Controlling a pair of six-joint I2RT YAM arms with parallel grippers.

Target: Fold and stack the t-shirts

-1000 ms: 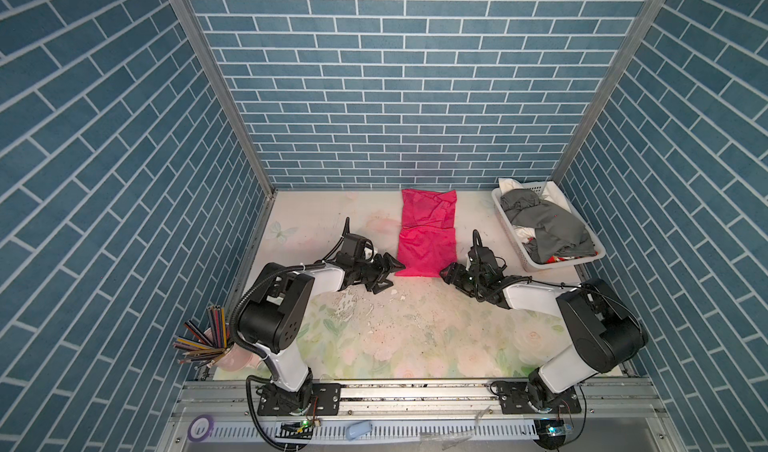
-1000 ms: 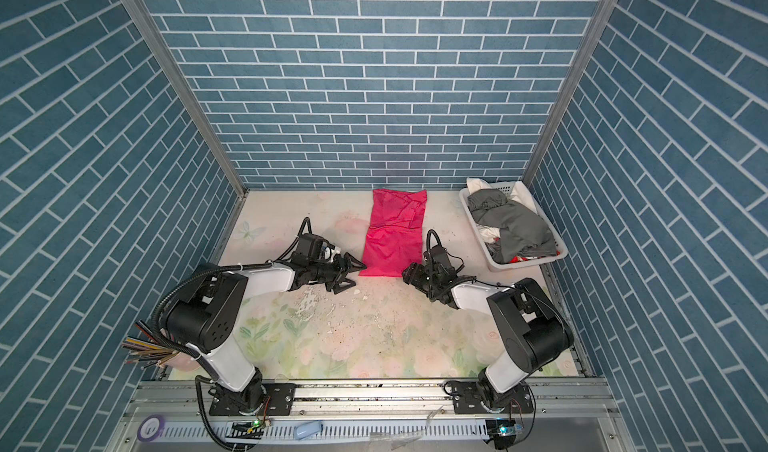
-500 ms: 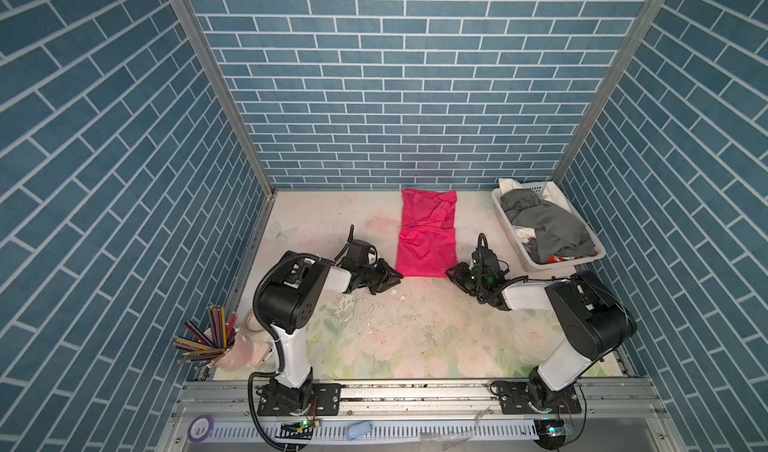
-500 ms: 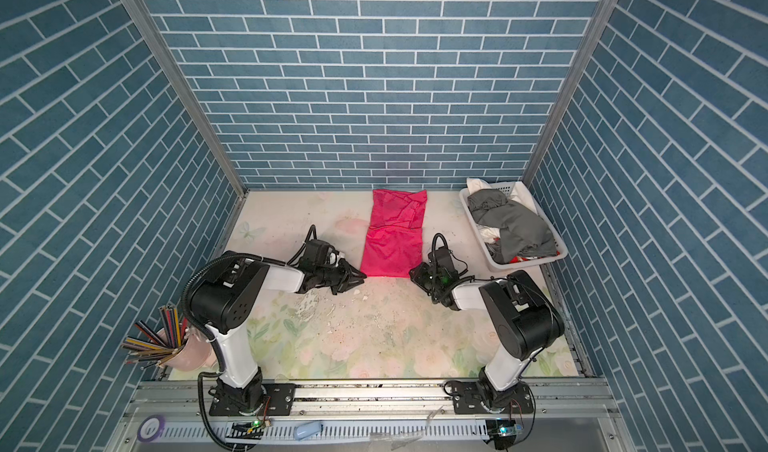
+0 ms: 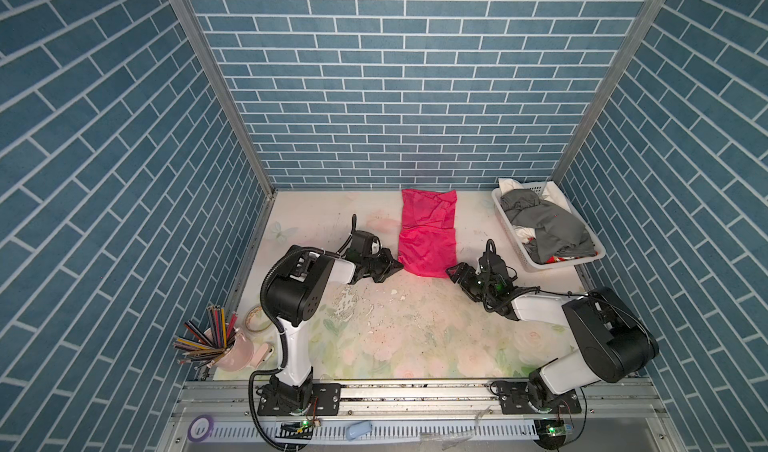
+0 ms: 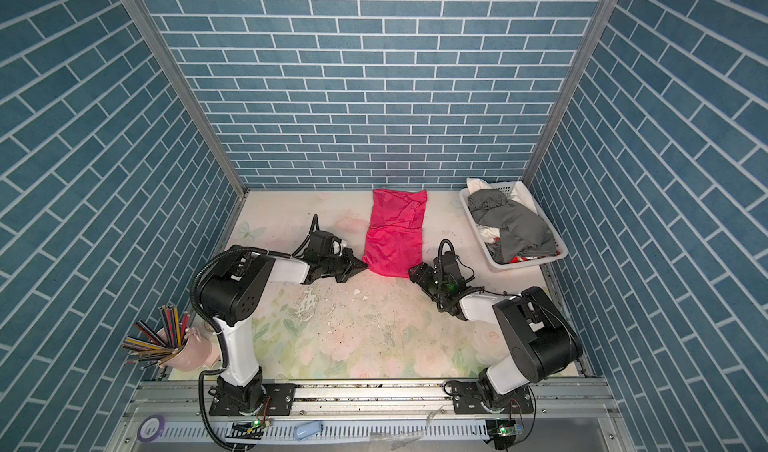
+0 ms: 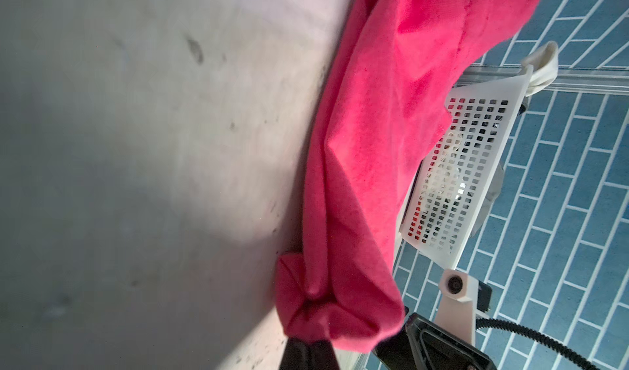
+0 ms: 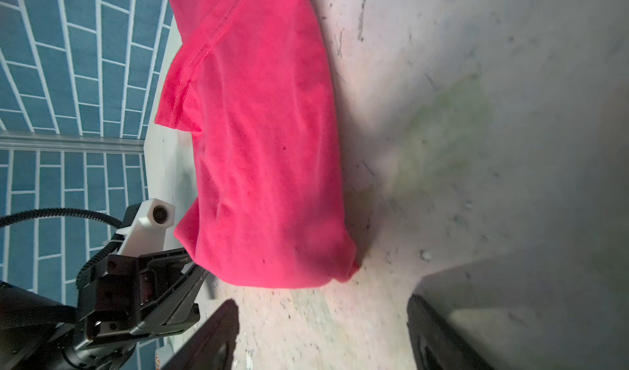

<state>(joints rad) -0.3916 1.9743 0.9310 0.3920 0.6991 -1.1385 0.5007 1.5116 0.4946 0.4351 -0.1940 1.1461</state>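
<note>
Pencils in pink cup (image 5: 235,352) at 7 o'clock of table (image 5: 415,329), near edge, beside left arm base.

Mid-table, 9 o'clock side: left gripper (image 5: 395,266) low on the surface, jaws closed tight on near-left corner of pink t-shirt (image 5: 428,237). Cloth bunched into a knot at the fingertips (image 7: 294,354) in left wrist view.

Opposite, 3 o'clock side: right gripper (image 5: 453,272) low, jaws spread wide, nothing between them. Near-right corner of same shirt just ahead of the gap, clear of either finger (image 8: 218,334) in right wrist view.

Pink t-shirt at 12 o'clock, folded to a long strip running near to far. Crosswise crease about halfway, far end close to back wall.

White slotted basket (image 5: 509,227) at 2 o'clock, by right wall. Inside: dark grey t-shirt (image 5: 557,225) heaped on top, white t-shirt (image 5: 510,184) over far rim, bit of red t-shirt (image 5: 559,258) at near end.
</note>
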